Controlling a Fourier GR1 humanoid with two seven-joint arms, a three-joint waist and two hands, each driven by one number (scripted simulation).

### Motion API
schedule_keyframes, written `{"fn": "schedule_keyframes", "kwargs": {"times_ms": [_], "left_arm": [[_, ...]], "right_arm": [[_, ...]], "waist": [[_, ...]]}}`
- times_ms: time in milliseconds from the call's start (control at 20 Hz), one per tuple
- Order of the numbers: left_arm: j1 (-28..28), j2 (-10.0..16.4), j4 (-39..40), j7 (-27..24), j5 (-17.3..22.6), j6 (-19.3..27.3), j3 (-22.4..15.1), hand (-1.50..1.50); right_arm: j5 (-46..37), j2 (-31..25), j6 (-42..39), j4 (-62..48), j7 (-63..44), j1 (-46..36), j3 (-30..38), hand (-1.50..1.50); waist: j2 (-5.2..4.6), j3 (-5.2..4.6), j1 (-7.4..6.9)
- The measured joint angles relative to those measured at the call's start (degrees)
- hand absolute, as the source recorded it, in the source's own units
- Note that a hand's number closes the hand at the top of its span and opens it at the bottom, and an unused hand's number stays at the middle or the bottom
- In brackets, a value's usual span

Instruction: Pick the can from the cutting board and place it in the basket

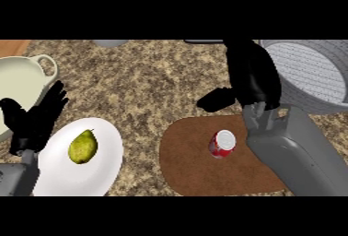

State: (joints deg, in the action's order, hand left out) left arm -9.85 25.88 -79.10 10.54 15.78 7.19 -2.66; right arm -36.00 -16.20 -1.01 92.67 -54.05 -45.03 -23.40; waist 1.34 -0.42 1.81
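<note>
A red can (pixel 222 144) with a white top stands on the brown cutting board (pixel 187 170) at the lower middle. My right hand (pixel 250 76) is above and beyond the can, over the counter between the board and the grey basket (pixel 309 69). Its fingers are straight and its thumb sticks out to the left; it holds nothing. My left hand (pixel 35 117) rests open at the left edge, fingers up.
A white plate (pixel 102 166) with a green pear (pixel 82 146) lies at the lower left. A cream pot (pixel 20 80) with a handle sits at the far left. A grey object (pixel 110 43) shows at the top edge.
</note>
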Motion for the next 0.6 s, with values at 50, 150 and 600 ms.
{"fn": "schedule_keyframes", "kwargs": {"times_ms": [50, 150, 600], "left_arm": [[0.4, -0.1, -0.2, -0.1, 0.0, 0.0, -0.1, 0.0], [0.7, -0.1, -0.3, -0.2, -0.1, 0.0, 0.1, 0.0], [0.7, -0.2, 0.0, -0.4, -0.1, -0.2, 0.7, 0.0]], "right_arm": [[0.1, -0.9, -2.6, 0.2, -2.8, -1.7, 0.8, -1.5], [2.0, -2.4, -7.6, 1.4, -6.6, -4.6, 2.8, -1.5], [20.7, -5.8, -18.9, 3.8, -10.8, -7.3, 10.1, -1.5]], "waist": [[0.02, 0.03, -0.09], [0.03, 0.09, -0.06], [-0.15, 0.25, 0.47]]}}
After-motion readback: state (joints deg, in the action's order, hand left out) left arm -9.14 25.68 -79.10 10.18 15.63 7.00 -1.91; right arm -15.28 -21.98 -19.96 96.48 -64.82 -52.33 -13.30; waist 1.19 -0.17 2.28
